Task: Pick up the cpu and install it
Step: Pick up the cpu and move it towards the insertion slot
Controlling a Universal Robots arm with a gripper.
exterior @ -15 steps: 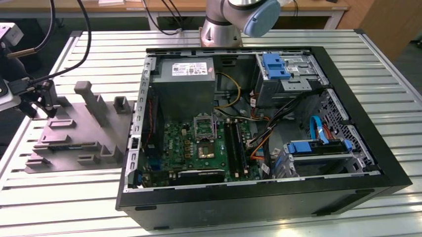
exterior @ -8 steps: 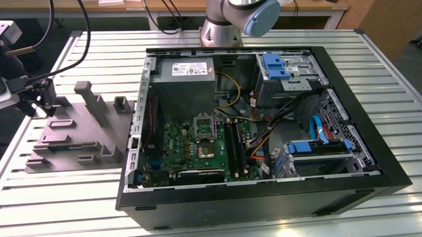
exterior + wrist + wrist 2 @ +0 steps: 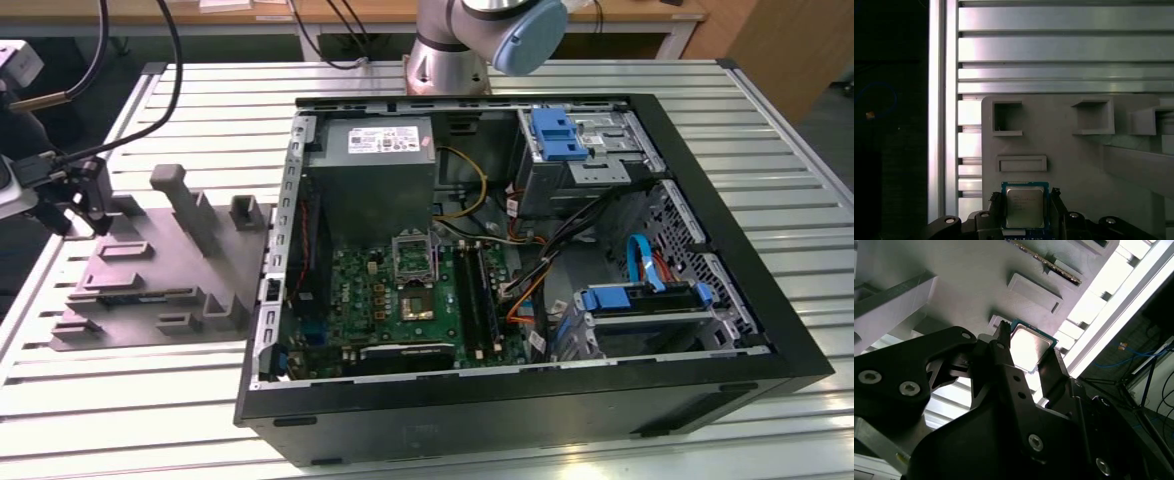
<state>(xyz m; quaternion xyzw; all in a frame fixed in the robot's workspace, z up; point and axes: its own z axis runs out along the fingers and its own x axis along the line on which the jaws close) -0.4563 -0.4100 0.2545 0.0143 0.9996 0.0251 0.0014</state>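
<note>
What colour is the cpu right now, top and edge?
The cpu: silvery-beige metal top, teal border; clearest in the first wrist view.

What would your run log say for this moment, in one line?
phase: pick | claw: shut on cpu | place: at grey holder tray | cpu not yet in computer case

I see an open PC case [image 3: 534, 400] on the slatted aluminium table [image 3: 120, 400], a grey moulded fixture plate [image 3: 147, 300] just beside it.
</note>
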